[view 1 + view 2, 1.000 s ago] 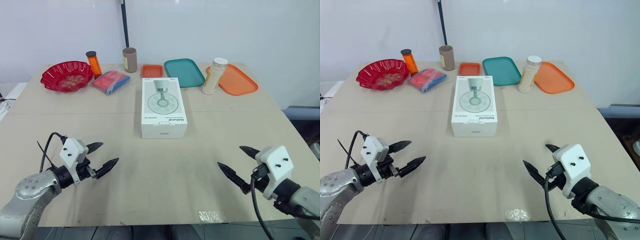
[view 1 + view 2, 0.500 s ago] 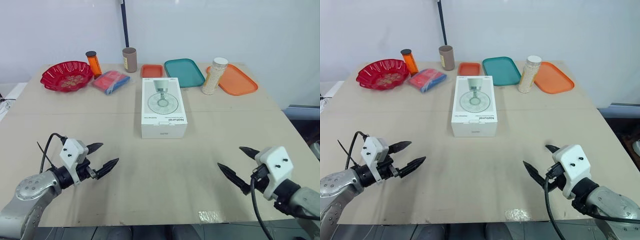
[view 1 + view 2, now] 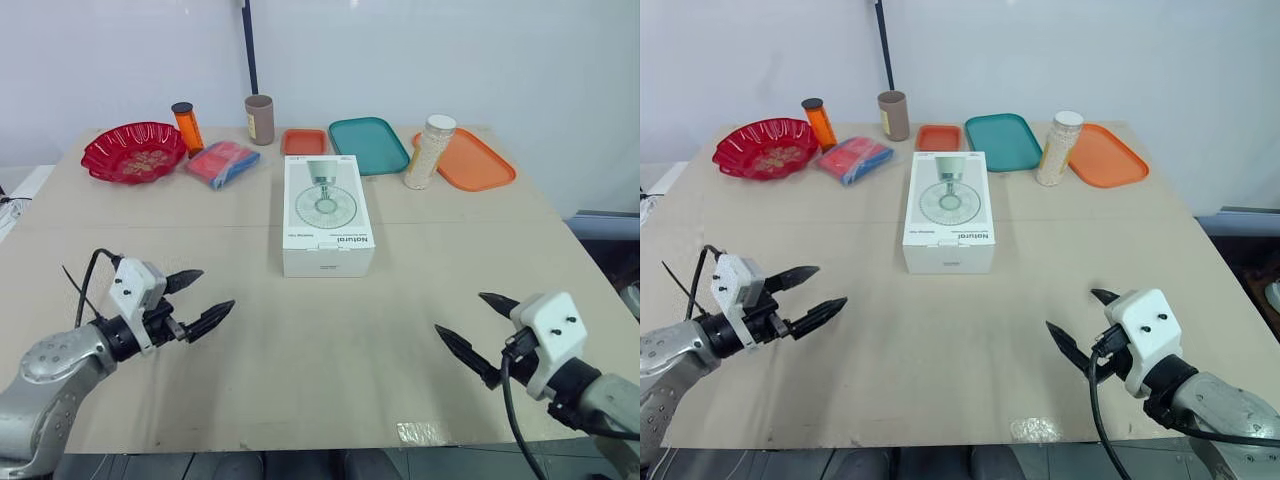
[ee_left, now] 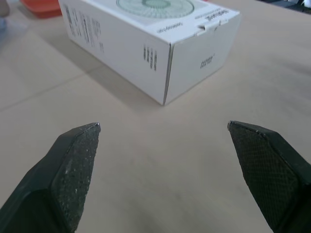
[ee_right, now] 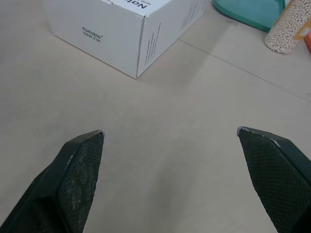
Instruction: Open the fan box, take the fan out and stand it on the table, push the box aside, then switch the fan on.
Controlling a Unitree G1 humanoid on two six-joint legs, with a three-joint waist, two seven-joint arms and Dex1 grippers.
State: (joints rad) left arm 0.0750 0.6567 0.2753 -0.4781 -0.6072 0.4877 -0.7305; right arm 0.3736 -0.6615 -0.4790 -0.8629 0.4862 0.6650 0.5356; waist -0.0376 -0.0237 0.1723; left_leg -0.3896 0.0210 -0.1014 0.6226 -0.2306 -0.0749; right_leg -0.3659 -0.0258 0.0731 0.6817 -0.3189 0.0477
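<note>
While the fan box (image 3: 328, 212) lies shut, its contents are hidden.
Long axis runs 12 to 6 o'clock, lettering toward 6; left end effector (image 3: 218, 288) and right end effector (image 3: 458, 312) gape wide, empty.

— What's on the tan surface (image 3: 300, 370)?
— A white fan box (image 3: 327, 212) lies flat in the middle. Along the far edge: red bowl (image 3: 134, 152), orange bottle (image 3: 186, 126), brown canister (image 3: 259, 119), red-blue packet (image 3: 222, 162), small orange tray (image 3: 304, 141), teal tray (image 3: 368, 144), bead jar (image 3: 431, 151), large orange tray (image 3: 478, 160).
</note>
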